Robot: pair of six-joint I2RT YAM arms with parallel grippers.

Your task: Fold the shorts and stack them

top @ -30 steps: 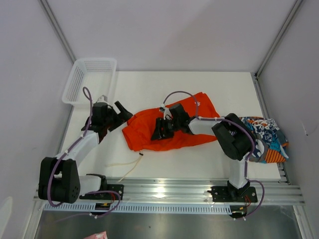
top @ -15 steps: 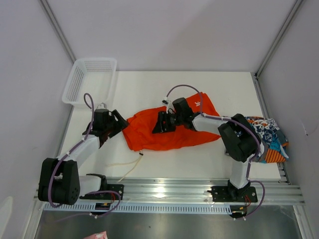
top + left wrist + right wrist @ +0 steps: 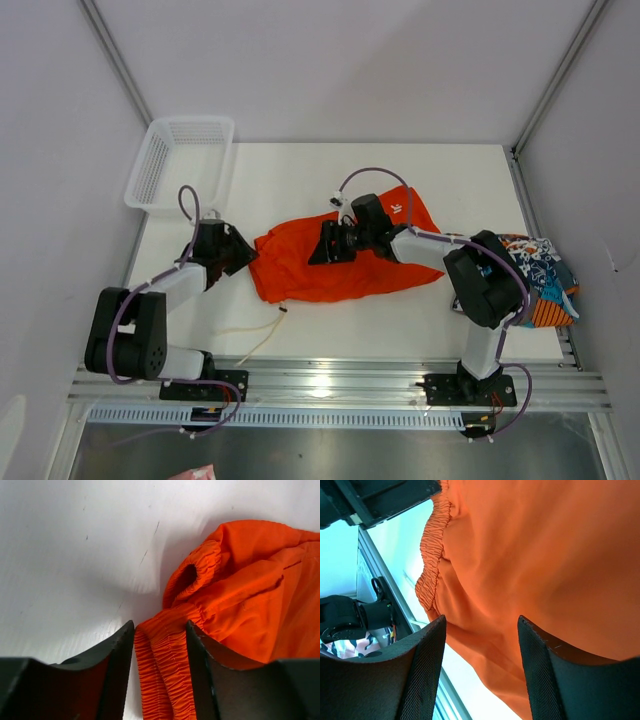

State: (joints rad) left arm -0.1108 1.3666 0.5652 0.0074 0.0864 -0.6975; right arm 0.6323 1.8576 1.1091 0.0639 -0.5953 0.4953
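Observation:
The orange shorts (image 3: 330, 270) lie crumpled in the middle of the table. My left gripper (image 3: 243, 255) is at their left end. In the left wrist view its fingers (image 3: 120, 645) are closing in from both sides on the gathered elastic waistband (image 3: 165, 670), but the gripper (image 3: 160, 630) is not yet shut on it. My right gripper (image 3: 325, 245) hovers over the middle of the orange shorts (image 3: 545, 555). It stands open (image 3: 481, 625), with the cloth below it and nothing between the fingers. The printed shorts (image 3: 535, 280) lie bunched at the table's right edge, behind the right arm.
A white mesh basket (image 3: 180, 160) stands at the far left corner. A white drawstring (image 3: 255, 335) trails on the table in front of the orange shorts, toward the metal rail (image 3: 330, 385) at the near edge.
My left gripper has come down to the shorts' left end and its jaws are closing from wide open around the waistband. The right gripper has shifted slightly back over the cloth, still open.

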